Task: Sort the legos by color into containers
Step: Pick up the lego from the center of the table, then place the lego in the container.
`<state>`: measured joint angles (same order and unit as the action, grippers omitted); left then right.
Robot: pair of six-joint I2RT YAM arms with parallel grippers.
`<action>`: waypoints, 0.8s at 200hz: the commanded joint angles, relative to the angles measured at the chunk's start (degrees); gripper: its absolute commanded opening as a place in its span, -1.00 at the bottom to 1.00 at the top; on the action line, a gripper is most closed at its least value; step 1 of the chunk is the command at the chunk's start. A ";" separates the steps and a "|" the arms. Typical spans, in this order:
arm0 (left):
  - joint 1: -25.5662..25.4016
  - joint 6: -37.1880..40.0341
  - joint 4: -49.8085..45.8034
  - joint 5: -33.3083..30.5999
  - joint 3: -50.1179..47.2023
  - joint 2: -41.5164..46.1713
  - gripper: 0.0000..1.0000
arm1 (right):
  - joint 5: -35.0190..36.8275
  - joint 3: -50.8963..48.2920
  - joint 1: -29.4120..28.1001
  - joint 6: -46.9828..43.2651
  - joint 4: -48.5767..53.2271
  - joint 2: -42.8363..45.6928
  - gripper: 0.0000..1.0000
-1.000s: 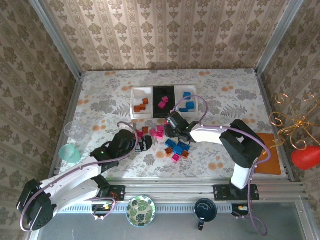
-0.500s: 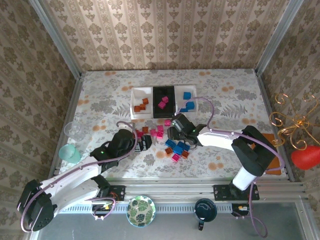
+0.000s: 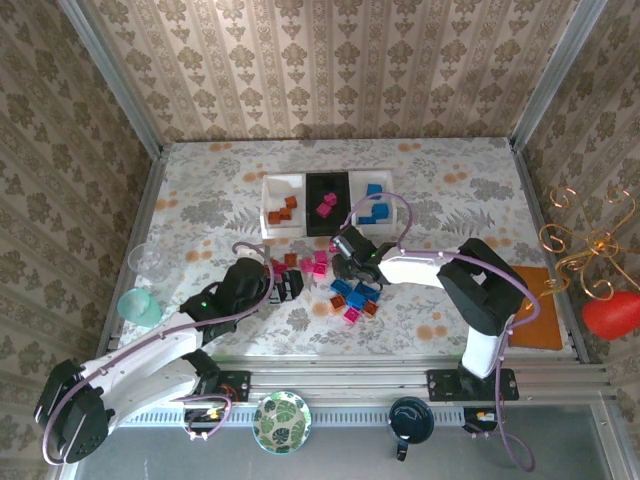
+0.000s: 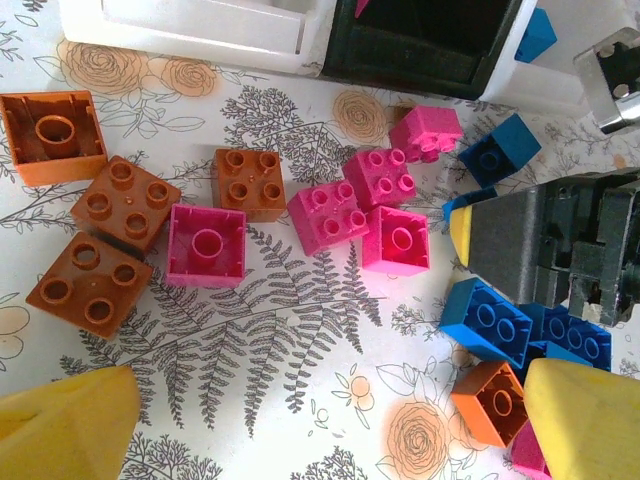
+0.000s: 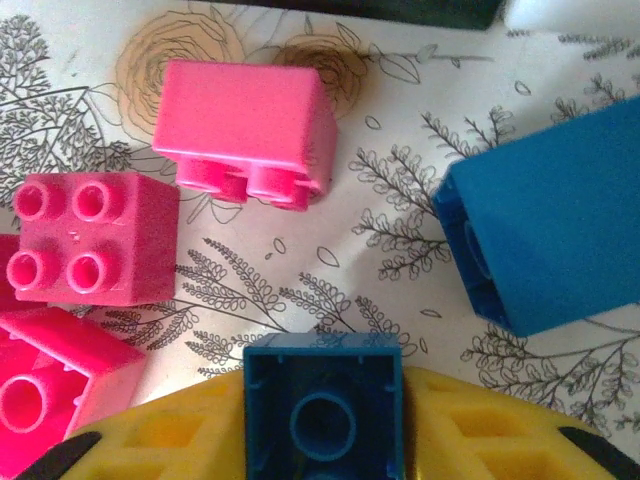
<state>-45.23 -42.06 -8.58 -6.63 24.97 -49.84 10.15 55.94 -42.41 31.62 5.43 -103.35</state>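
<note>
Legos (image 3: 345, 288): glossy hard-plastic squares, four round studs on top, hollow w/ a centre tube below. They lie loose on the matte floral table cover (image 3: 200, 205), just near of the containers (image 3: 283, 181), btwn the two grippers. The containers are thin-walled rectangles: left white one has orange-brown bricks, black middle pink, right white blue.

R gripper (image 3: 345, 265) is clamped on a blue brick (image 5: 322, 400), hollow side up, yellow pads (image 5: 180, 440) on both sides. R wrist view gives that; top view can't resolve it. L gripper (image 4: 325, 420) is spread wide, unladen, over orange-brown & pink bricks.

Bare cover lies left & far-right of the pile. Metal rails (image 3: 400, 372) edge the table.
</note>
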 commanded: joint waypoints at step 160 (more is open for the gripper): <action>2.46 0.54 -5.35 1.49 2.44 2.14 1.00 | -1.87 29.76 21.10 -6.06 13.53 -6.84 -0.30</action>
<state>-43.90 -42.04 -11.00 -5.82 25.26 -48.99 8.58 78.35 -23.35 26.72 11.75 -105.43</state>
